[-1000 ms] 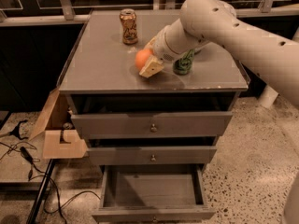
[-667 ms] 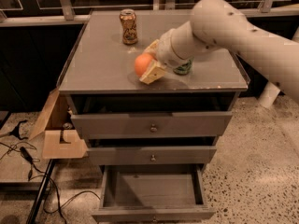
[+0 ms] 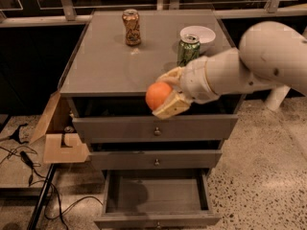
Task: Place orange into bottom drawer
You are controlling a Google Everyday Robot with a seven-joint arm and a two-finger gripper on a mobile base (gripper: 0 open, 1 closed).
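The orange (image 3: 158, 95) is a round bright orange fruit held between the tan fingers (image 3: 171, 106) of my gripper (image 3: 165, 91). The gripper is shut on it and holds it in the air in front of the cabinet's front edge, higher than the top drawer. The white arm reaches in from the right. The bottom drawer (image 3: 157, 219) of the grey cabinet is pulled open below, and its tray looks empty. The orange is well above the drawer.
On the cabinet top (image 3: 105, 61) stand an orange-brown patterned can (image 3: 131, 27), a green can (image 3: 188, 49) and a white bowl (image 3: 201, 33). The two upper drawers (image 3: 154, 127) are shut. An open cardboard box (image 3: 58, 138) and cables (image 3: 29, 164) lie at the left.
The gripper has carried the orange off the cabinet top, forward past the front edge. The green can and white bowl are now uncovered.
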